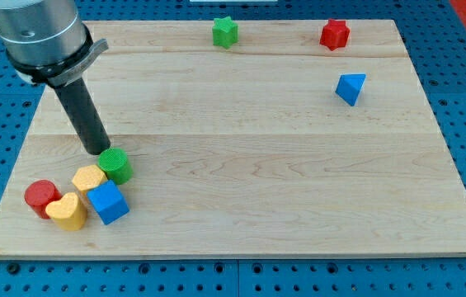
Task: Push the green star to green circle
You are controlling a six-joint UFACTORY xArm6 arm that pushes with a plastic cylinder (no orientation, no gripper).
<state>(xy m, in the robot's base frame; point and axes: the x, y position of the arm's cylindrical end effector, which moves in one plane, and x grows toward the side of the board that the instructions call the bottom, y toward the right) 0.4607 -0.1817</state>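
Note:
The green star (pixel 225 31) sits near the view's top edge of the wooden board, a little left of centre. The green circle (pixel 115 165) is a short cylinder at the view's lower left. My tip (pixel 96 149) is down on the board just up and left of the green circle, touching or almost touching it. The green star is far from my tip, up and to the right.
Next to the green circle lie a yellow hexagon (pixel 89 178), a blue cube (pixel 108 202), a yellow heart (pixel 68 211) and a red cylinder (pixel 41 196). A red star (pixel 334 35) is at the top right. A blue triangle (pixel 350 87) lies below it.

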